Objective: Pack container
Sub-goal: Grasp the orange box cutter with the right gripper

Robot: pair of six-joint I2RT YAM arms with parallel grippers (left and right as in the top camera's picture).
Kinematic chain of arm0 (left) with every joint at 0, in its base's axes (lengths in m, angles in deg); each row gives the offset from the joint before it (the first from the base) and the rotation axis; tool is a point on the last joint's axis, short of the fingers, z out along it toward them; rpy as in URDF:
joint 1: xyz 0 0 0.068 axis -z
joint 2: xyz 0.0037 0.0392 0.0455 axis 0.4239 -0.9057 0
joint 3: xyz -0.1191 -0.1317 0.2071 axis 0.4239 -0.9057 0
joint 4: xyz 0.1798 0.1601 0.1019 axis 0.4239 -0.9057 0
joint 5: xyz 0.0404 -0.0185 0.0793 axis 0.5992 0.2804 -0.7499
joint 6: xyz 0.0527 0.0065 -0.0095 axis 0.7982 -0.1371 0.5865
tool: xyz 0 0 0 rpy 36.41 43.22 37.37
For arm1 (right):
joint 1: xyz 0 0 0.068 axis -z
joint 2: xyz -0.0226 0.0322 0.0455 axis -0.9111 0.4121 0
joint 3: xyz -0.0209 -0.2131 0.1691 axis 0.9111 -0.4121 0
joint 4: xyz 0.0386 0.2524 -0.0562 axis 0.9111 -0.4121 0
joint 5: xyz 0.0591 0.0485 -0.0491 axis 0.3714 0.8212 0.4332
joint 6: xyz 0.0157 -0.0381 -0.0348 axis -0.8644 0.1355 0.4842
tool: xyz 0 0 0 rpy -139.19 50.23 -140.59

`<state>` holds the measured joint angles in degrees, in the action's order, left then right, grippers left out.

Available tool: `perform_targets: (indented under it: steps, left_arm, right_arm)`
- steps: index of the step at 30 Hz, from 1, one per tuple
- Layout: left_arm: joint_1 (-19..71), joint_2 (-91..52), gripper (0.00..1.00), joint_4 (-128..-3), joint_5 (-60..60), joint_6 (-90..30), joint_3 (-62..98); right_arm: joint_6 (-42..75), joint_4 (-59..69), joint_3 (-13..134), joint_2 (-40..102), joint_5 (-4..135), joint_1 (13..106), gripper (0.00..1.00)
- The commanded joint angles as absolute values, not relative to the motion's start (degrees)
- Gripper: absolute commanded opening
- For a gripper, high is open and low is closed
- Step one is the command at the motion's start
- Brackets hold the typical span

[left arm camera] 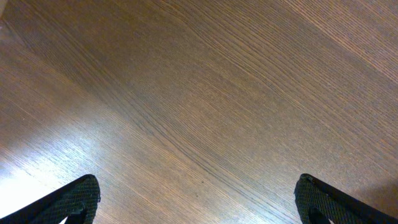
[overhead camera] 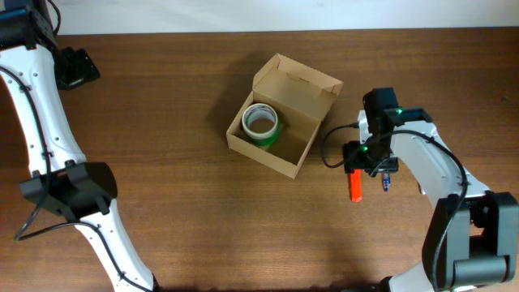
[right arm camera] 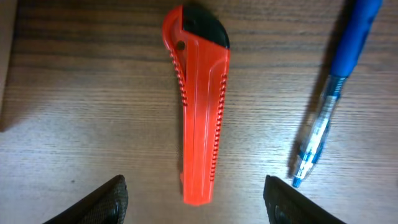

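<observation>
The tan cardboard container (overhead camera: 292, 150) stands open at the table's middle, its flap lid up at the back. A green tape roll (overhead camera: 261, 123) lies inside it at the left. An orange box cutter (overhead camera: 354, 186) lies on the table right of the container, with a blue pen (overhead camera: 387, 180) beside it. My right gripper (overhead camera: 366, 162) hovers over them, open and empty. In the right wrist view the cutter (right arm camera: 200, 112) lies between the spread fingers (right arm camera: 196, 199) and the pen (right arm camera: 329, 93) lies to the right. My left gripper (left arm camera: 198, 199) is open over bare wood.
The left arm (overhead camera: 49, 146) runs along the table's left side, its head at the far left corner (overhead camera: 73, 69). The brown wooden table (overhead camera: 178, 227) spreads round the container.
</observation>
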<state>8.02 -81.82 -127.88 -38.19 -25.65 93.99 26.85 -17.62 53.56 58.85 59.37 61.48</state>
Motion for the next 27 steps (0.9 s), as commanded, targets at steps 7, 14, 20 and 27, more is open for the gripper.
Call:
perform_targets:
  steps: [7, 14, 20, 27]
  left_arm:
    - [7.65, -80.86, 1.0, -128.01, -37.82, -24.95, 93.85]
    - [7.65, -80.86, 1.0, -128.01, -37.82, -24.97, 93.85]
    - [7.65, -80.86, 1.0, -128.01, -37.82, -24.97, 93.85]
    - [7.65, -80.86, 1.0, -128.01, -37.82, -24.97, 93.85]
  right_arm:
    - [23.86, -10.82, 48.56, 59.92, 60.05, 61.54, 0.72]
    - [22.24, -6.43, 46.0, 62.37, 59.9, 61.54, 0.7]
    - [21.56, -4.22, 45.21, 64.34, 59.83, 61.54, 0.47]
    - [20.31, -3.68, 45.39, 64.82, 60.14, 61.54, 0.17]
